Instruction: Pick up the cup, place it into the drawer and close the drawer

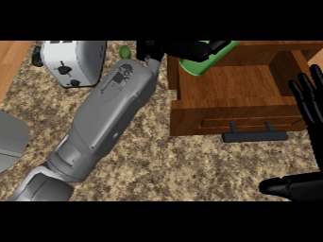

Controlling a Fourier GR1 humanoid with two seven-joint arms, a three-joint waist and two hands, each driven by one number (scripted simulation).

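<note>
Left hand (182,48) curled round the green cup (205,60) over the open drawer (227,85) — right hand (321,113) spread wide

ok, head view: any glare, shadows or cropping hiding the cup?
Head view: even lighting, no glare; only soft shading inside the drawer. The green cup is mostly covered by the left robot hand curled round it. The right robot hand rests open at the right edge, partly cropped.
</note>
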